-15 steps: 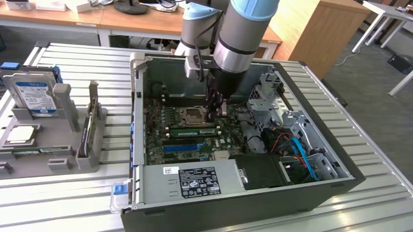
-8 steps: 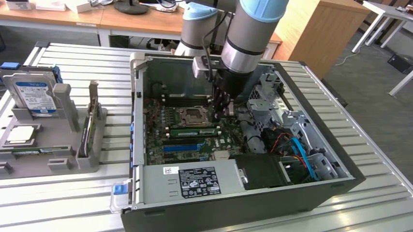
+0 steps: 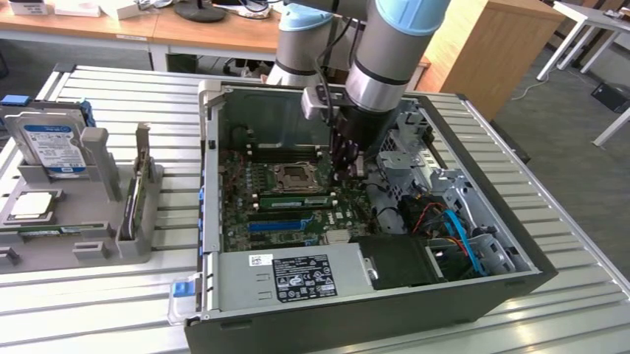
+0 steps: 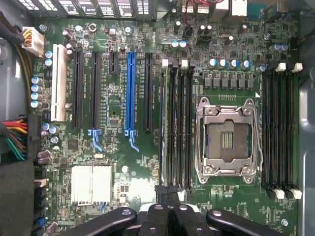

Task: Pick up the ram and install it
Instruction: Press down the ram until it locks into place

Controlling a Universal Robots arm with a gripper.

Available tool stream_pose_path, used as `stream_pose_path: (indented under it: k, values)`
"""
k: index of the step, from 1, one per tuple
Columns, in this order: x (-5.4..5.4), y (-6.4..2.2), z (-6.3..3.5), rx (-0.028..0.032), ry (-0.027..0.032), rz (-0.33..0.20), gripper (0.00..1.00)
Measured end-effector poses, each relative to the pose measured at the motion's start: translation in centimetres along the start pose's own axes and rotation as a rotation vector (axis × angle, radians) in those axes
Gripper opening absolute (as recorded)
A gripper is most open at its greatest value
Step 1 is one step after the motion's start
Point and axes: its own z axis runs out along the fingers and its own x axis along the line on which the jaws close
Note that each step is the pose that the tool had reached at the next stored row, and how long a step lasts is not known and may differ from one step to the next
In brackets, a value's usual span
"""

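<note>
1. The gripper (image 4: pixel 168 199) is closed, empty, over the motherboard (image 4: pixel 123 162) inside the computer case (image 3: pixel 212 133)
2. The ram (image 3: pixel 292 200) appears seated beside the CPU socket (image 4: pixel 227 140)
3. Judgement: press evenly along its top edge so both end latches click

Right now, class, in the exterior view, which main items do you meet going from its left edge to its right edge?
Silver hard drive with blue label → upright green card in the grey holder → square metal processor socket → blue cable in the open computer case.
</note>
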Motion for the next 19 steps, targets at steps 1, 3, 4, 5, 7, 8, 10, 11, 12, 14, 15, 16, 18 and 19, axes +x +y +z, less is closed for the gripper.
stream_pose_path:
  k: [1, 3, 4, 5, 7, 8, 10, 11, 12, 14, 15, 16, 18, 19]
  values:
    - [0.0, -0.08, 0.0, 0.0, 0.0, 0.0, 0.11]
    - [0.0, -0.31, -0.01, 0.0001, 0.0, 0.0, 0.11]
    - [-0.01, -0.39, -0.01, 0.0, -0.0001, 0.0, 0.11]
    - [0.0, -0.42, -0.01, 0.0, 0.0, 0.0, 0.11]
    - [0.0, -0.42, -0.02, 0.0, 0.0001, 0.0, 0.11]
    - [0.0, -0.42, -0.02, 0.0, 0.0, 0.0, 0.11]
    - [0.0, -0.42, 0.05, 0.0, 0.0, 0.0, 0.11]
    - [0.0, -0.43, 0.13, 0.0, -0.0001, 0.0, 0.11]
    - [0.01, -0.43, 0.22, 0.0, 0.0, 0.0, 0.11]
    - [0.02, -0.44, 0.46, 0.0, 0.0002, 0.0, 0.11]
    - [0.02, -0.44, 0.57, 0.0, 0.0001, 0.0, 0.11]
    - [0.02, -0.44, 0.67, 0.0, 0.0001, 0.0, 0.11]
    - [0.03, -0.45, 0.78, 0.0, 0.0001, 0.0, 0.11]
    - [0.03, -0.45, 0.78, 0.0, 0.0002, 0.0, 0.11]
